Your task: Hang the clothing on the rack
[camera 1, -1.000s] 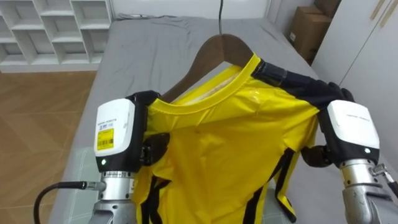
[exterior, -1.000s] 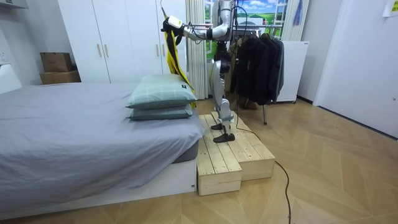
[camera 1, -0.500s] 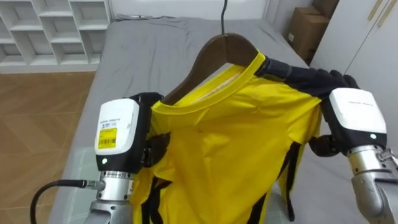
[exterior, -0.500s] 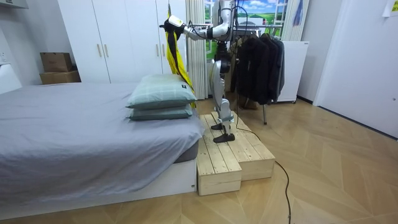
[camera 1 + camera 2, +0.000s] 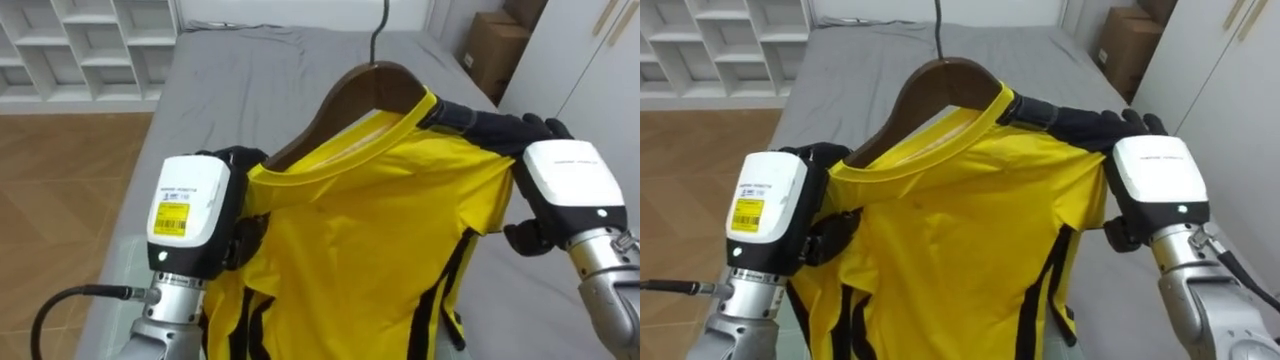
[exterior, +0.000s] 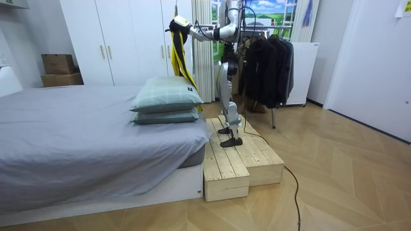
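Both hands are carrying the shirt (image 5: 370, 240) at about the same height as a second ago, and the hanger (image 5: 350, 90) inside its collar is drifting toward the robot's right. The shirt is hanging in the air over the bed (image 5: 250, 70), stretched between the two hands. The left hand (image 5: 190, 215) is clamping one shoulder, dark fingers over the top and thumb beneath. The cloth is hiding part of them, so I am only reading that as a pinch. The right hand (image 5: 565, 180) is resting open at the other shoulder, fingers lying along the black trim, thumb curled under.

The shirt is looking light, thin and slick, the sort liable to slide off a smooth wooden hanger if one end is dipping. I'd say the shoulders, over the hanger's ends, are the sound place to be holding. The hook (image 5: 378, 22) is standing free above.

The robot is standing on a wooden platform (image 6: 241, 157) by the pillows (image 6: 166, 99), with dark coats (image 6: 266, 61) hanging behind it. Turning that way, it will be meeting a crowded spot. Shelves (image 5: 80, 40) and a box (image 5: 490, 45) are sitting beyond the bed.
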Controlling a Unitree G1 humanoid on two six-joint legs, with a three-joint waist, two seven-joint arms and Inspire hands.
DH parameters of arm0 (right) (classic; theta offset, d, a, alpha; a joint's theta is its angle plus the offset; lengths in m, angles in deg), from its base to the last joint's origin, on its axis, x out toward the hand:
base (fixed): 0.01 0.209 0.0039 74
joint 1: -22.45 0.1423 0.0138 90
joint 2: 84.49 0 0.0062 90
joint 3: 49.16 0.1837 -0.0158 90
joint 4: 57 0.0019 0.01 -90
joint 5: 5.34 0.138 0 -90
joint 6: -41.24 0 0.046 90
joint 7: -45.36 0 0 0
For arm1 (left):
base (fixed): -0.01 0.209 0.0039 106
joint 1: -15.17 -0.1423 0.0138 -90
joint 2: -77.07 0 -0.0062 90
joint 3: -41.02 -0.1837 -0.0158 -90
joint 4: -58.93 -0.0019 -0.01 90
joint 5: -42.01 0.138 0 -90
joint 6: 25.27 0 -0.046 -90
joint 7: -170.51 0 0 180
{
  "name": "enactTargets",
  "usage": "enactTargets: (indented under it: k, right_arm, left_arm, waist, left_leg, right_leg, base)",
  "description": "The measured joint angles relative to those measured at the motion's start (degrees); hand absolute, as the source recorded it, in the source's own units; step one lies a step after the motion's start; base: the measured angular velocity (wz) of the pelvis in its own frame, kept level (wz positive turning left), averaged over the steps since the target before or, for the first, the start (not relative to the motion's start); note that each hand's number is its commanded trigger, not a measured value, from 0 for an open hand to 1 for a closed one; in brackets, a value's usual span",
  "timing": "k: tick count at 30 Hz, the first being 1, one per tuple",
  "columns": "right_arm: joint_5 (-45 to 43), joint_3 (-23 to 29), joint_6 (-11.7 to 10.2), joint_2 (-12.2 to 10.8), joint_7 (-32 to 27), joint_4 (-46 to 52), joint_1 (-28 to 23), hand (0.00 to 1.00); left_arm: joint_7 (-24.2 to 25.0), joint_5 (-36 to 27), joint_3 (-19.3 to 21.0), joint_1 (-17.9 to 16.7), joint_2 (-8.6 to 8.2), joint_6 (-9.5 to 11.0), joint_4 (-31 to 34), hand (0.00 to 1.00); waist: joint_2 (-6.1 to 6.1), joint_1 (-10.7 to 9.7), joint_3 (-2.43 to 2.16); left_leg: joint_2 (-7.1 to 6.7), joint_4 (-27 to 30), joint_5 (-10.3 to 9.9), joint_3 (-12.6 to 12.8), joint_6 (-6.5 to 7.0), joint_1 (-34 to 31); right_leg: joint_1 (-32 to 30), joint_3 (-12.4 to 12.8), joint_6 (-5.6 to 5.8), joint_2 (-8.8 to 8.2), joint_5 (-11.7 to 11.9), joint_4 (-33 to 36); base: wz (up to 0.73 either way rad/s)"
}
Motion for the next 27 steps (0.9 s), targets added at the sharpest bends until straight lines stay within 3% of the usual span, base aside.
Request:
enactTargets:
  k: [6,18,22,27]
  right_arm:
    - [0.1,0.0,-0.9,0.0,0.0,-1.8,-1.1,0.0]
    - [0.1,0.1,-2.1,0.3,-2.2,-1.9,-5.0,0.0]
    - [0.3,0.2,-2.2,0.2,-3.4,-2.0,-5.2,0.0]
    - [4.6,0.5,-2.3,-0.8,-4.8,-2.0,-5.3,0.0]
  left_arm:
    - [0.1,0.1,-1.3,0.0,1.38,1.0,0.0,1.0]
    - [0.0,1.4,-2.2,-0.5,1.76,1.4,0.0,1.0]
    - [-0.2,1.4,-2.3,-1.0,1.5,1.4,0.0,1.0]
    - [-0.3,1.4,-2.3,-1.7,-0.14,1.4,0.0,1.0]
  waist:
    - [-0.18,-0.7,-0.01]
    - [-0.01,-1.1,-0.06]
    - [0.7,-1.1,-0.02]
    - [1.88,-1.0,-0.19]
  left_leg:
    - [-0.03,0.0,0.0,0.0,0.0,0.0]
    - [0.04,0.2,0.0,0.3,0.0,0.0]
    - [0.02,0.4,0.0,0.4,0.0,0.0]
    - [0.03,0.5,0.0,0.6,0.0,0.1]
  right_leg:
    - [0.0,0.0,0.0,-0.03,0.0,0.0]
    - [0.0,0.3,0.0,0.01,0.0,0.0]
    - [0.1,0.4,0.0,0.01,0.0,0.0]
    - [0.1,0.5,0.0,-0.02,0.0,0.2]
  base:
    - [0.0]
    - [0.0]
    - [-0.01]
    - [0.0]
